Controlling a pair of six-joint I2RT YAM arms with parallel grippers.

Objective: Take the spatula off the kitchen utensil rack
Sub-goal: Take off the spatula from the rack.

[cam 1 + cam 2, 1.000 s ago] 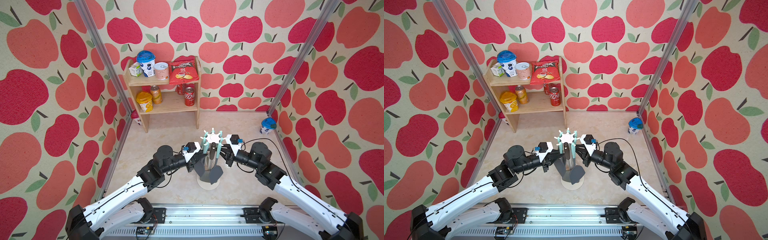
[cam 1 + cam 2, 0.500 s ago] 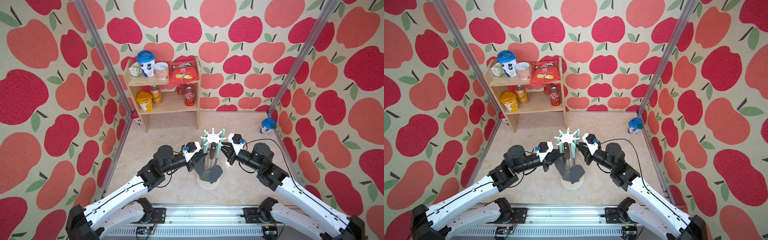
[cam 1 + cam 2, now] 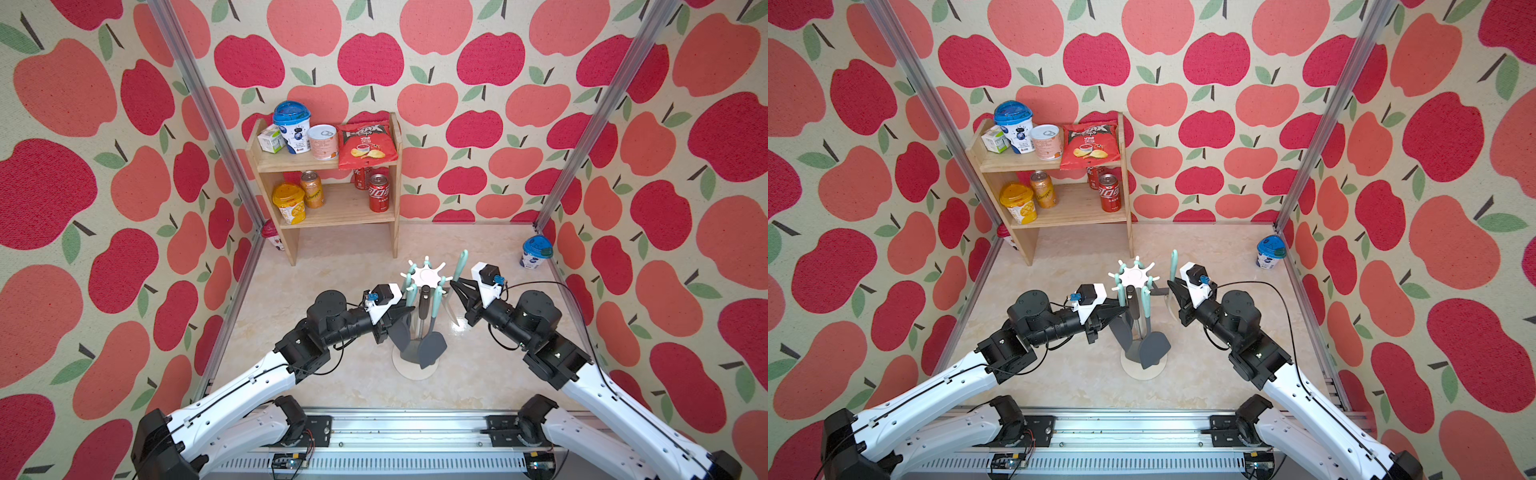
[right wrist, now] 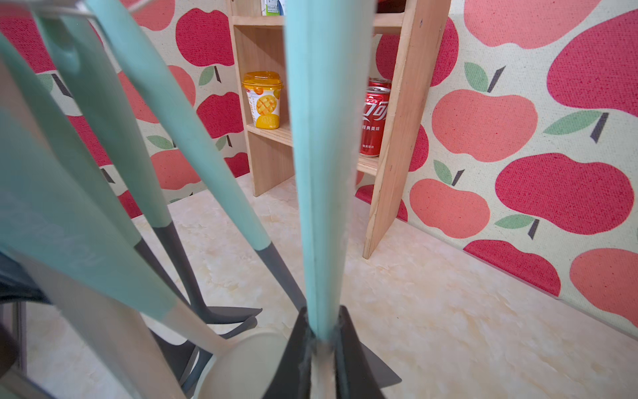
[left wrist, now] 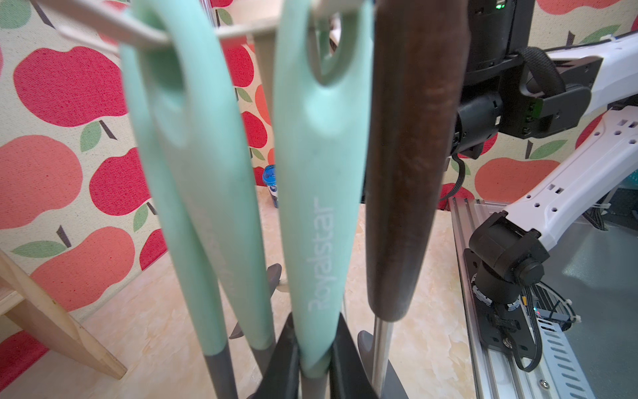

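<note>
Apple-print walls on three sides, pale marbled tabletop (image 3: 332,270) below. Found the kitchen utensil rack (image 3: 426,275) upright mid-table, mint-handled tools (image 3: 436,305) and one dark wooden handle (image 5: 411,155) hanging from its prongs. Saw the right gripper (image 3: 454,287) clamped tight on the spatula (image 3: 460,266), held near upright just beside the top disc, handle end above the prongs, pale blade pointing down. Saw the left gripper (image 3: 409,311) closed on the lower handle of a hanging mint utensil (image 5: 317,207). Noted a wooden shelf (image 3: 345,208) of snacks at the back wall, well apart.
</note>
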